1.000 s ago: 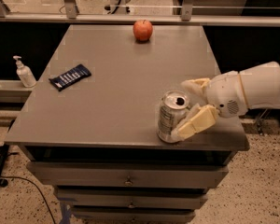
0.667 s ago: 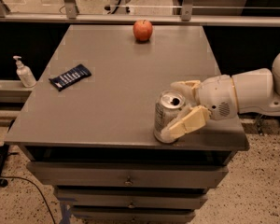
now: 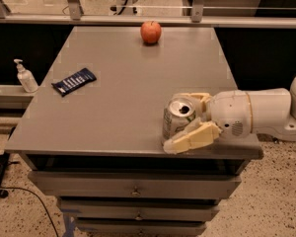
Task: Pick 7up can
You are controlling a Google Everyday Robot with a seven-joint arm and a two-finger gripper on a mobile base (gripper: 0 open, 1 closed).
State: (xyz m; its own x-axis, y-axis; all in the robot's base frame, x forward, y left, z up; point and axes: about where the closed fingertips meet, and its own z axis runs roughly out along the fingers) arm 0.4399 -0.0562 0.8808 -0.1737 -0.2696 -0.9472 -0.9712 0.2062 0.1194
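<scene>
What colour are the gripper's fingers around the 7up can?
Pale cream-yellow fingers on a white arm; the gripper sits around the 7up can at the table's near edge, camera view.

Robotics lab or test area. Evidence: grey drawer cabinet with flat top [image 3: 113, 112], speckled terrazzo-type floor [image 3: 271, 206], metal railing with glass panels [image 3: 89, 11] behind, white pump bottle [image 3: 25, 76] on side ledge, white robot gripper [image 3: 190, 120] at the cabinet's front right.

A grey cabinet top [image 3: 118, 107] is carried on stacked drawers [image 3: 133, 190] with small knobs. Speckled flooring [image 3: 271, 206] is seen below, and a metal railing [image 3: 148, 19] is set behind.
</scene>
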